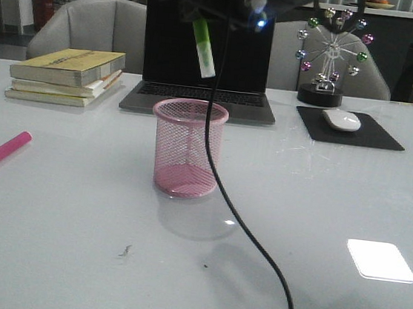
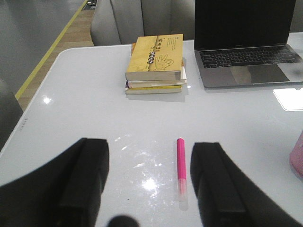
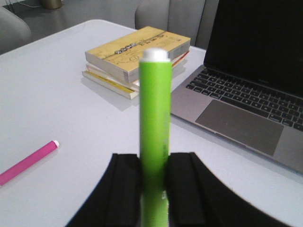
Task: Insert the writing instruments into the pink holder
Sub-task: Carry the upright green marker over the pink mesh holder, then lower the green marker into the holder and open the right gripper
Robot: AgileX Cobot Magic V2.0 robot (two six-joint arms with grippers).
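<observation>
While the pink marker lies flat at the far left of the white table, pale cap end toward the front edge, the left gripper hovers over it with its jaws released and spread wide. In the left wrist view the marker sits between the two fingers, close to one of them, its long axis running along the jaw gap rather than across it. That is the relation a pickup would turn on: the left arm is plainly the nearer one, and closing across the barrel looks feasible after a small sideways shift.

Behind it, a stack of yellow books rests beside the open laptop. At centre stands the pink mesh holder, upright and empty as far as the mesh shows. Above it, the right gripper is clenched on the green marker, which hangs tilted, lower end down and slightly right, over the cup's far rim. Judged from the front view, it is well above the opening, so it must come down and straighten before release. A black cable trails in front of the holder. Farther right are a computer mouse on its pad and a Ferris-wheel ornament.
</observation>
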